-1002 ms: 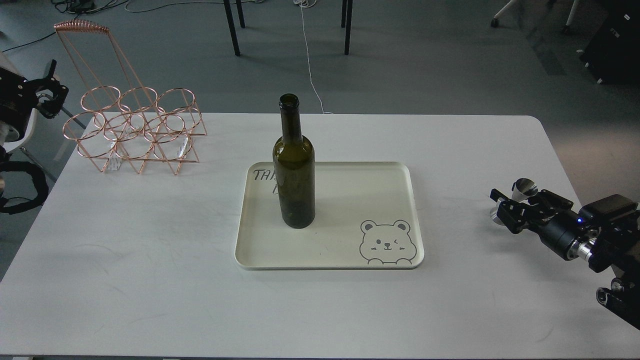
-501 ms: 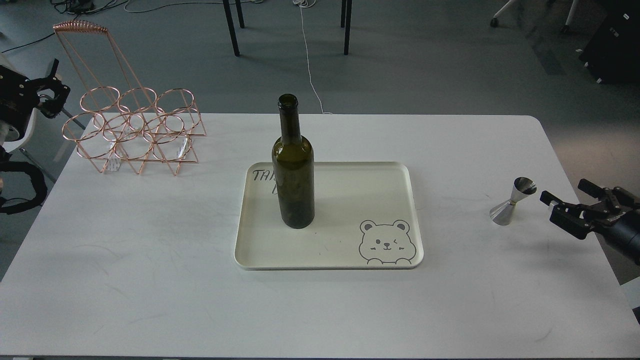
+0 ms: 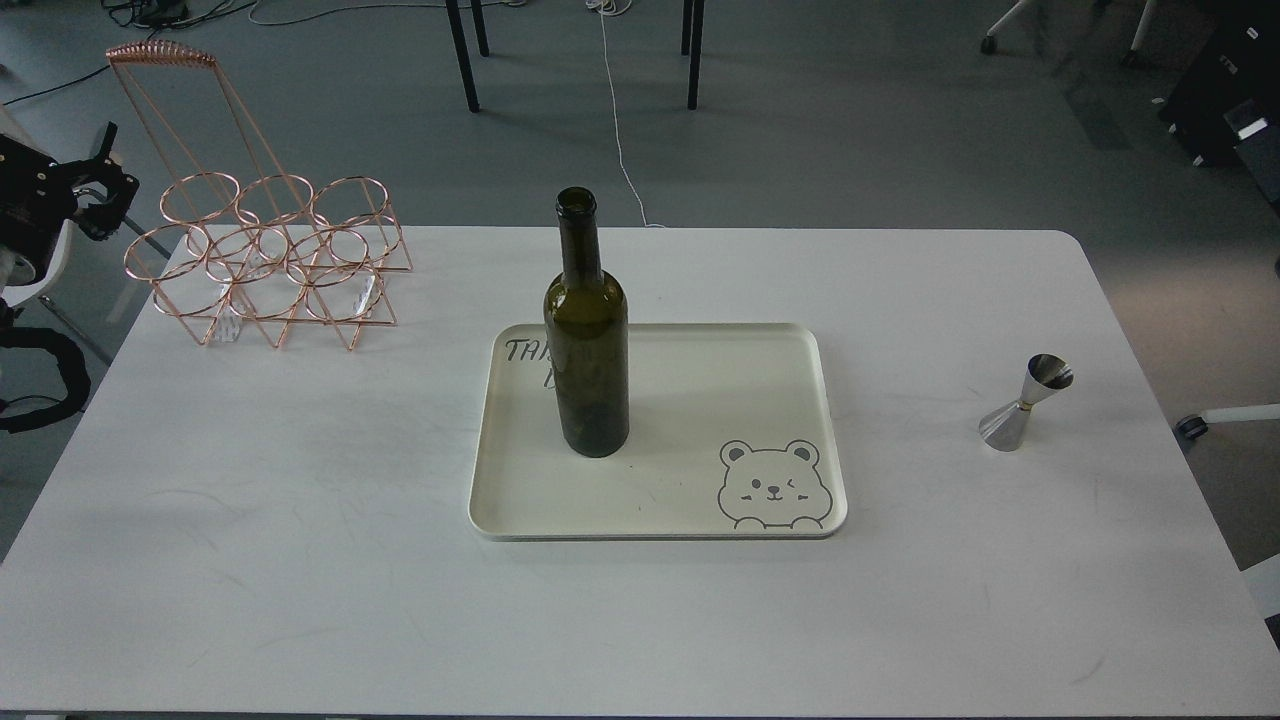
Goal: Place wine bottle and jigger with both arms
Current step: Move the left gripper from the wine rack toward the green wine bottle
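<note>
My left arm is showing, way off at the edge: matte black housings dotted with tiny pale screws, a spiky black claw too small to make out properly, and a fat black ribbed cable hose looping below.

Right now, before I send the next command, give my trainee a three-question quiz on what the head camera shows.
1. True or false: the wine bottle stands upright on the cream tray.
2. Where is the jigger? A) on the tray B) on the white table, right of the tray C) inside the copper wire rack
3. Fill in: of the two grippers in view, the ___ one is at the frame's left edge.

Key: 1 true. 2 B; it stands with its larger cone down, nothing touching it. 3 left; it looks too small and dark to tell whether it is open.
</note>
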`<state>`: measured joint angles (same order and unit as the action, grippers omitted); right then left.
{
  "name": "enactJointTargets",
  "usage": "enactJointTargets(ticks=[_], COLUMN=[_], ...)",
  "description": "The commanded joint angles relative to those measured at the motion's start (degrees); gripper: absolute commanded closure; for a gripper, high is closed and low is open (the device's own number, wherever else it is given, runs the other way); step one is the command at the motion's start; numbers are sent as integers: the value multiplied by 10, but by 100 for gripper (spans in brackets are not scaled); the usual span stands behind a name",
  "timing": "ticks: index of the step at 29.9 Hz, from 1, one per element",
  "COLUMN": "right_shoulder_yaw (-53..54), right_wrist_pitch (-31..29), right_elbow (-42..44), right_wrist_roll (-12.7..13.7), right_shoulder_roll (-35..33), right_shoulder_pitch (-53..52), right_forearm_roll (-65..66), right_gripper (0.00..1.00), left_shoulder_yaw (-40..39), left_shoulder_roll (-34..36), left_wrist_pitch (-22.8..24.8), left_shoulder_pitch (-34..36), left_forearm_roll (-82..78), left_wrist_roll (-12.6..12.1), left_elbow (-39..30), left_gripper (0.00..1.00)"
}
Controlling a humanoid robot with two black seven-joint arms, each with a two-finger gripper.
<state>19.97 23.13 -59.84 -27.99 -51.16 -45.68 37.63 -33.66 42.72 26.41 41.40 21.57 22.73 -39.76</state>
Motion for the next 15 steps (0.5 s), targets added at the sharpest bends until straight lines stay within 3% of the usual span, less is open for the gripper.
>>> enactJointTargets(ticks=[1,15], right_shoulder_yaw=[33,234], right_wrist_pitch=[-19,-297], right_elbow=[34,253], right_wrist_roll=[0,0], right_shoulder_roll=[50,179], right_shoulder_pitch=[-9,-38], right_forearm_roll=[-74,-236], right_gripper=[1,1], left_shoulder_yaw=[-1,1], left_shoulder_roll=[-2,23], left_wrist_pitch=[3,-1], left_shoulder_pitch=[4,6], left_forearm_roll=[-15,-16], left_wrist_roll=[0,-1], left_elbow=[1,-61], left_gripper=[2,2])
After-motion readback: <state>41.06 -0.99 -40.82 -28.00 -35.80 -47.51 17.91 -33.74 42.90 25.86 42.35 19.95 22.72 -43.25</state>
